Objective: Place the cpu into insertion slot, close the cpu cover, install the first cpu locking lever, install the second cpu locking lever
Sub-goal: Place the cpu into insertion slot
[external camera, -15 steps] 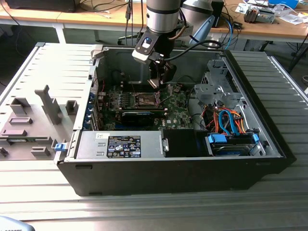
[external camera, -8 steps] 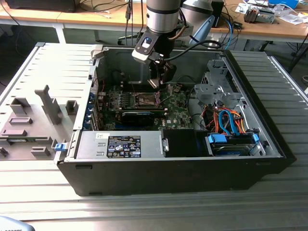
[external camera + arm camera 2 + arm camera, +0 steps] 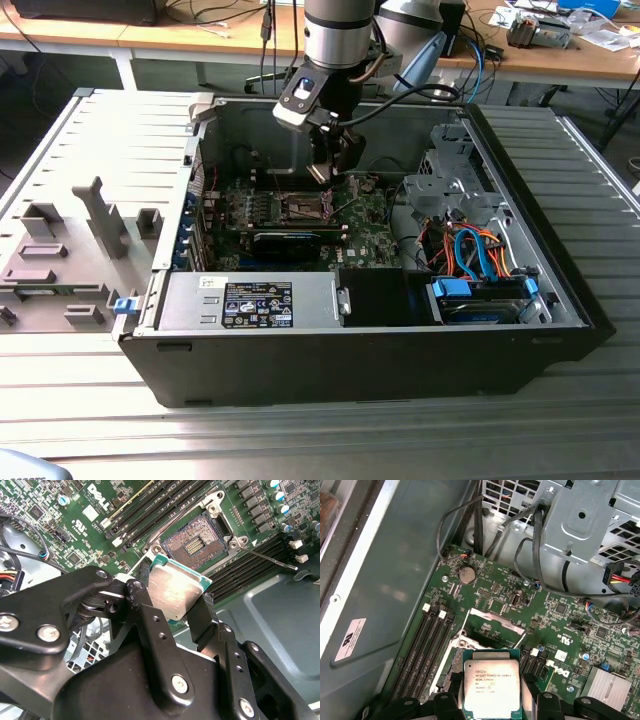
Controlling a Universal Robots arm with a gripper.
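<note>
Gripper clamped on the cpu by two opp. edges, chip held above the board near the open insertion slot, cpu cover raised; seating well likely means keeping it level, squared to the socket, w/o sliding.

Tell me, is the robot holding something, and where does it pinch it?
Yes. Its fingers pinch the cpu by two opposite edges, holding it near the uncovered insertion slot, not in it.
</note>
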